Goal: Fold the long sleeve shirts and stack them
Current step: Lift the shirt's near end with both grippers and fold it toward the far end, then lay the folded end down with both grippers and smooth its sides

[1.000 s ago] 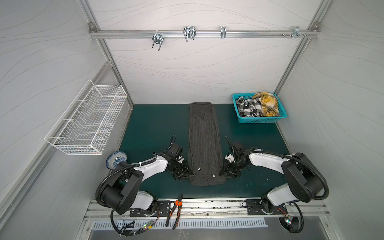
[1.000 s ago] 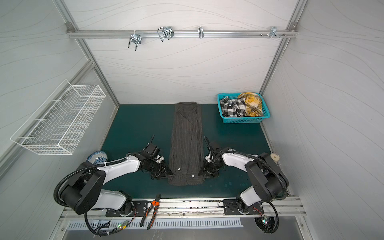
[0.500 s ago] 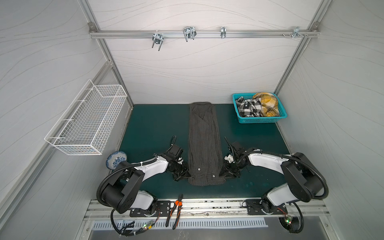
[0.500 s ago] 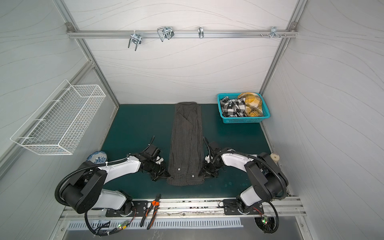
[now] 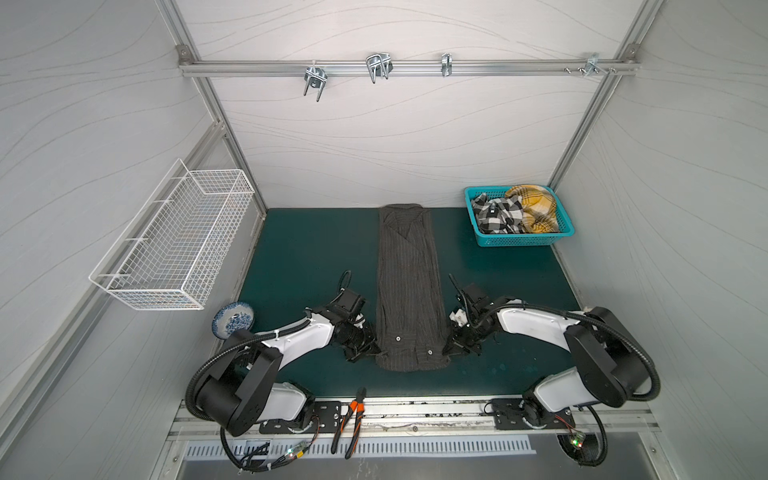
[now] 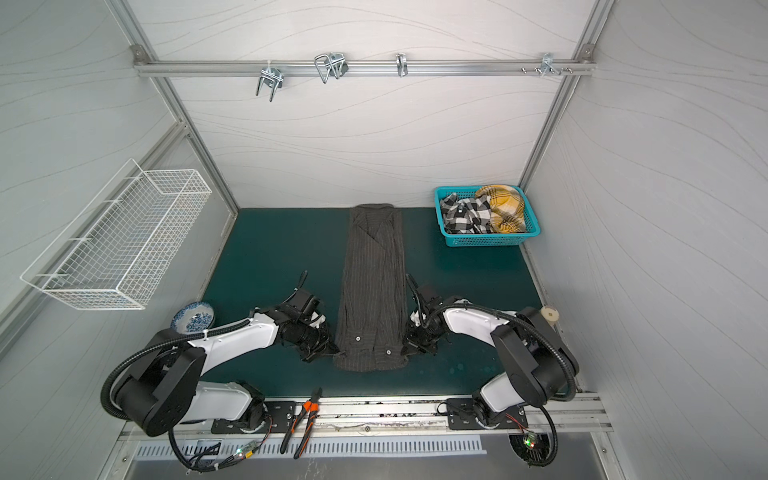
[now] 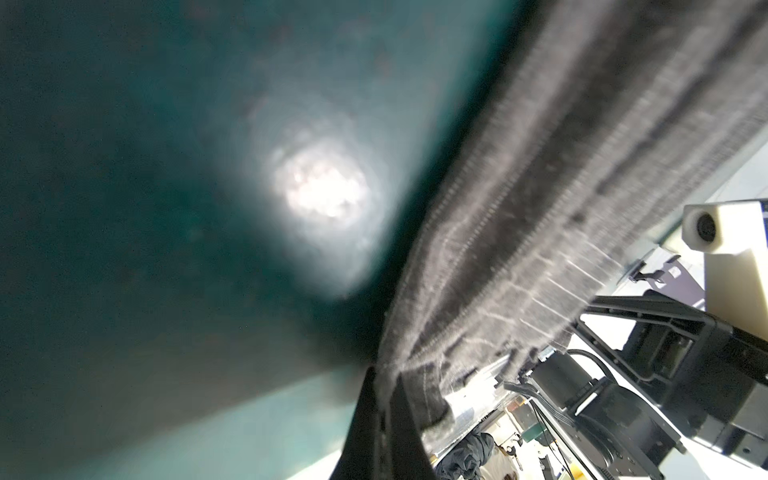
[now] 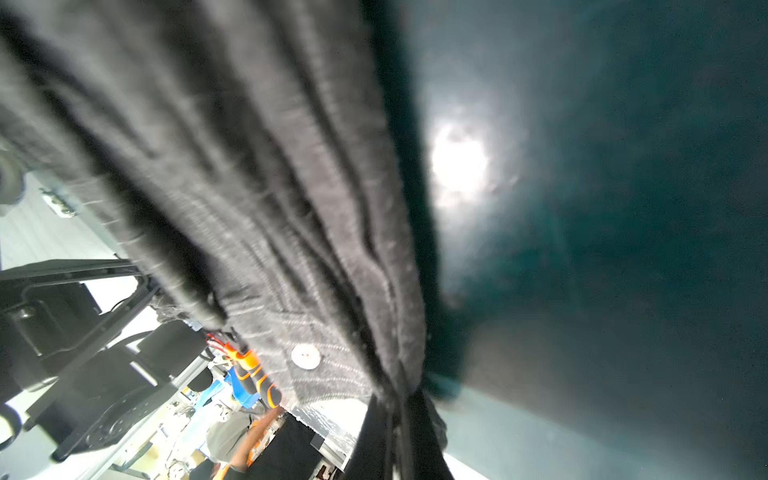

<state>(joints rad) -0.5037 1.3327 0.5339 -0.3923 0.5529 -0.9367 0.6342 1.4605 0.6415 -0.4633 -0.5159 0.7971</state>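
One long sleeve shirt (image 5: 407,282) (image 6: 374,282), dark grey with pale pinstripes, lies in a narrow lengthwise strip down the middle of the green mat (image 5: 311,257), collar at the far end. My left gripper (image 5: 376,353) (image 6: 334,353) is shut on the near left corner of its hem. My right gripper (image 5: 446,351) (image 6: 405,351) is shut on the near right corner. The left wrist view has striped cloth (image 7: 540,187) running into the shut left gripper (image 7: 386,399). In the right wrist view, cloth (image 8: 249,166) with a white button (image 8: 305,356) is pinched in the right gripper (image 8: 395,415).
A teal basket (image 5: 523,240) at the back right holds a black-and-white checked garment (image 5: 498,212) and a yellow plaid one (image 5: 536,208). A white wire basket (image 5: 178,241) hangs on the left wall. A blue-patterned bowl (image 5: 232,322) sits beside the left arm. Orange-handled pliers (image 5: 351,419) lie on the front rail.
Both grippers have closed on the shirt's near corners, the left first and the right after it. The arms have hardly shifted.
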